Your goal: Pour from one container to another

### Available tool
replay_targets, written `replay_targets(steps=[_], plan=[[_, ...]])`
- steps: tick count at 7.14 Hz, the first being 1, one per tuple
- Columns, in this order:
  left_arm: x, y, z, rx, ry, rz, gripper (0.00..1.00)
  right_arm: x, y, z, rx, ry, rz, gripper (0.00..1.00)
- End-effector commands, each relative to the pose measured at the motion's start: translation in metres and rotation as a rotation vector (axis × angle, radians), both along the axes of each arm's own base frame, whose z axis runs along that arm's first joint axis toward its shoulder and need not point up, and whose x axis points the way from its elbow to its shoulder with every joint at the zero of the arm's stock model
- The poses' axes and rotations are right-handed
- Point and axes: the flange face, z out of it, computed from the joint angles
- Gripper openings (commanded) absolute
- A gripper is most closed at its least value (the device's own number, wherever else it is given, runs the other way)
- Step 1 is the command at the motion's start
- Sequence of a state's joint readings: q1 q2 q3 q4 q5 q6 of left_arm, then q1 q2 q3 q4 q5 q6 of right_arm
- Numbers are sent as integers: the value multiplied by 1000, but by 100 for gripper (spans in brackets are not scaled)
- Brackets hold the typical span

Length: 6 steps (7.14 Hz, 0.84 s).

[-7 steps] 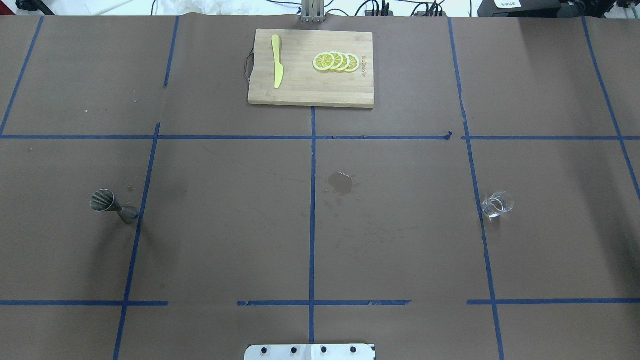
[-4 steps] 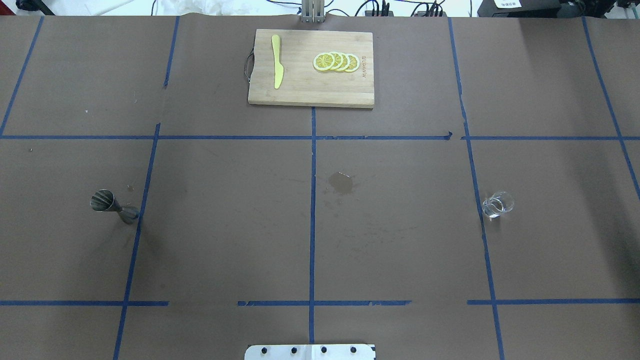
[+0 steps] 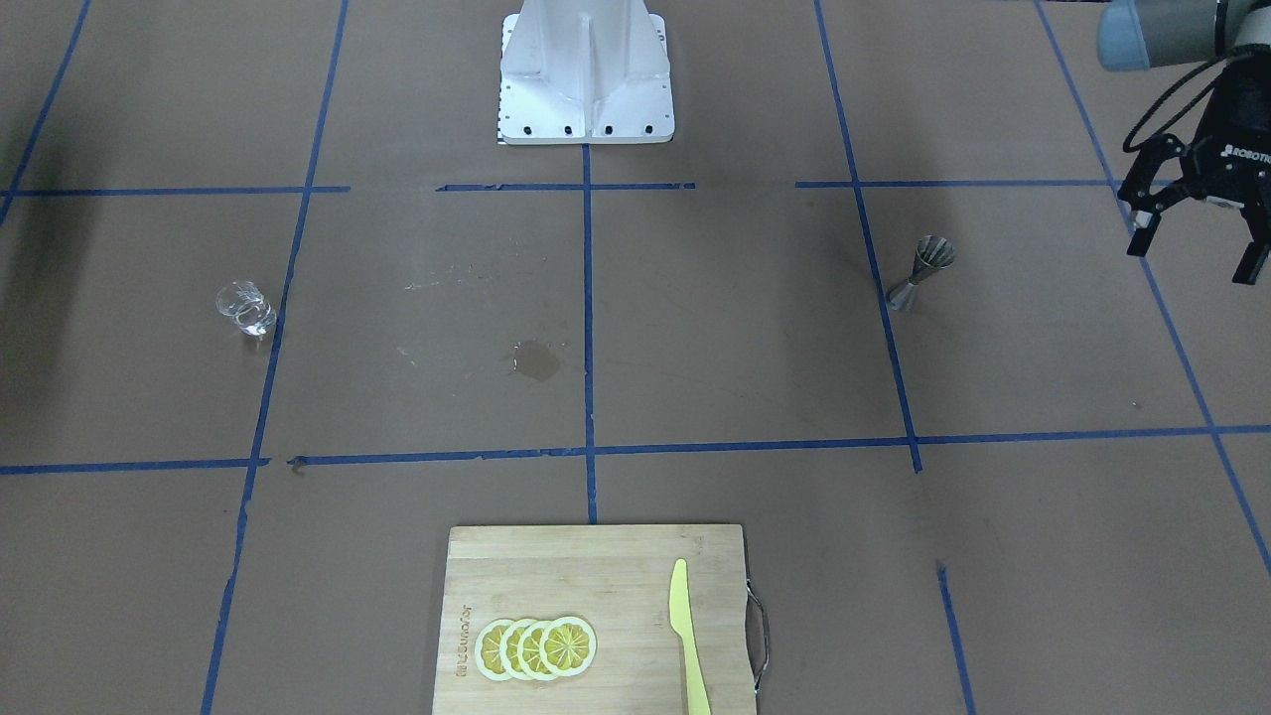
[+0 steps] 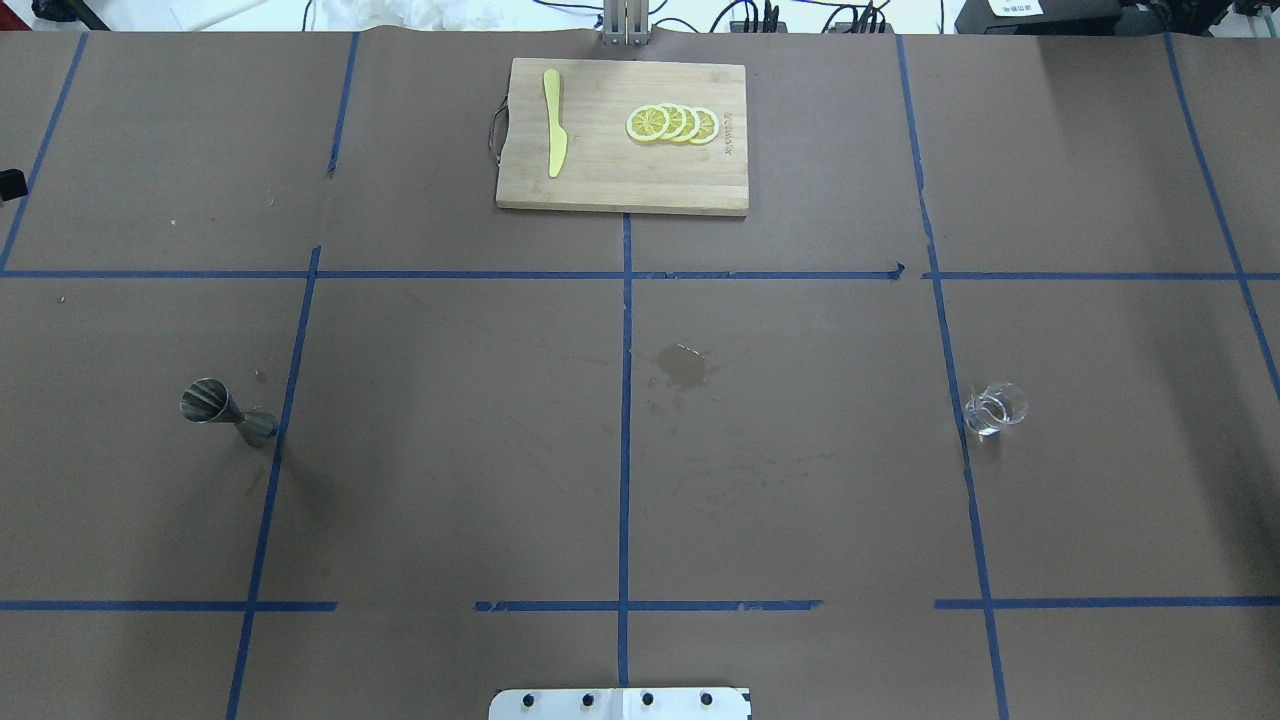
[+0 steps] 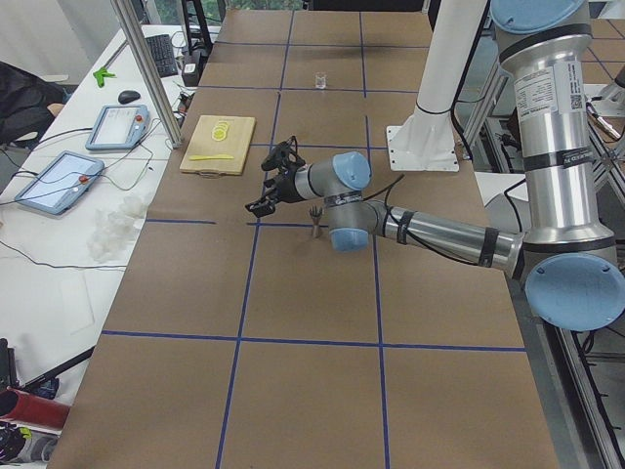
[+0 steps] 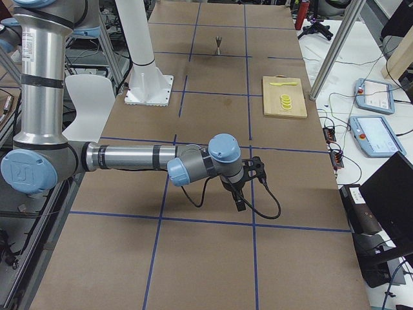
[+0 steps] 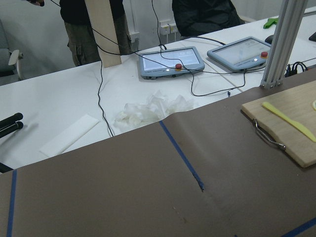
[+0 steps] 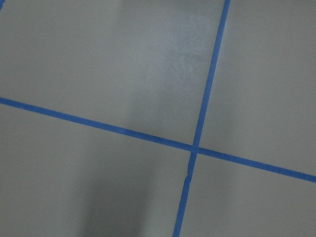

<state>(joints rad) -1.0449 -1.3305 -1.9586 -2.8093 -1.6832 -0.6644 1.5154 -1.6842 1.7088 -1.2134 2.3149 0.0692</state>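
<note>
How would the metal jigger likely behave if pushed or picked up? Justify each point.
The jigger stands upright on a small base with a narrow waist, so a side push would probably tip it. Its smooth, shiny cones look rigid but possibly slippery to pinch. Tipped over, it might roll in a curve.

On the brown-papered bench (image 4: pixel 450 470), marked off by blue tape lines (image 4: pixel 624 450), the steel jigger (image 4: pixel 226 411) stands toward the left edge with its foot against one tape line, and the clear glass cup (image 4: pixel 995 408) stands toward the right edge, just beside another, the two well apart. Between them, near the middle, lies a dark wet stain (image 4: pixel 683 366). Against the middle of the far edge sits a wooden cutting board (image 4: pixel 610 180) carrying a yellow knife (image 4: pixel 553 122) and a row of overlapping lemon slices (image 4: pixel 672 123), while a white base plate (image 4: pixel 620 703) shows at the near edge.
</note>
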Motion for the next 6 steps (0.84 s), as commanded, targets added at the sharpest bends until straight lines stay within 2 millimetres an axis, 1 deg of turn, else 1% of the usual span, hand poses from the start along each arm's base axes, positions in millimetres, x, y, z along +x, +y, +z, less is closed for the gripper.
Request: replay_targets(steps=[1, 2, 4, 5, 6], plan=[[23, 30, 0, 61, 48, -92, 100, 1, 4, 3, -6, -1, 1, 100], [50, 37, 0, 59, 66, -144, 100, 0, 5, 3, -8, -11, -3, 100], [104, 67, 2, 62, 114, -239, 100, 0, 6, 4, -12, -26, -9, 100], [134, 85, 12, 50, 119, -267, 100, 0, 7, 5, -14, -26, -7, 100], [158, 103, 28, 30, 139, -304, 100, 0, 7, 5, -16, -26, -7, 100]])
